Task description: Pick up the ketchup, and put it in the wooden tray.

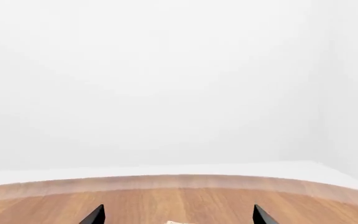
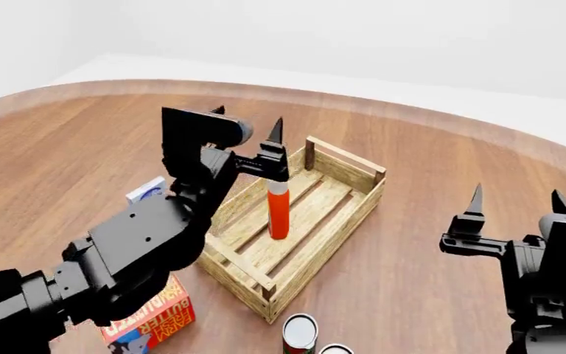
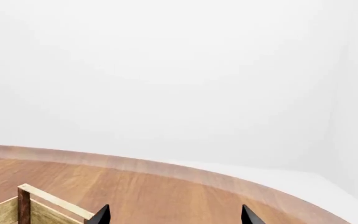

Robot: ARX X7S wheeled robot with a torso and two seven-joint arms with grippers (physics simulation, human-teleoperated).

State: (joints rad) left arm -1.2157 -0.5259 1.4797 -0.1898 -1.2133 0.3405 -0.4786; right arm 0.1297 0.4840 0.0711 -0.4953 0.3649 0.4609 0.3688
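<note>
Head view shows the left arm (image 2: 116, 258) reaching up and forward from the near left corner, over the near left side of the wooden tray (image 2: 347, 210). Its black wrist is bent up, and the left gripper (image 2: 247, 122) points up toward the far edge of the table (image 2: 67, 162). The two pointed fingers are spread apart with nothing between them. One fingertip (image 2: 276, 130) sticks up just above the ketchup (image 2: 278, 210).

The ketchup stands upright inside the wooden tray, on the slats near the middle. Its white cap is at the top, right under the black finger part, and I cannot tell if the two touch. The bottle is not between the fingers.

The right arm (image 2: 548, 295) comes up from the near right corner, well apart from the tray. The right gripper (image 2: 519, 200) also points up, its two fingers wide apart and holding nothing.

A red butter box (image 2: 160, 317) lies flat on the table under the left arm. Two small cans (image 2: 301, 333) sit near the front edge, just beside the tray's near corner. A small blue and white box (image 2: 145, 190) peeks out beside the left arm.

Left wrist view shows only two dark fingertips (image 1: 95, 215) set wide apart, the wooden table, and a white wall. Right wrist view shows two spread fingertips (image 3: 99, 215) and one corner post of the tray (image 3: 24, 205).
</note>
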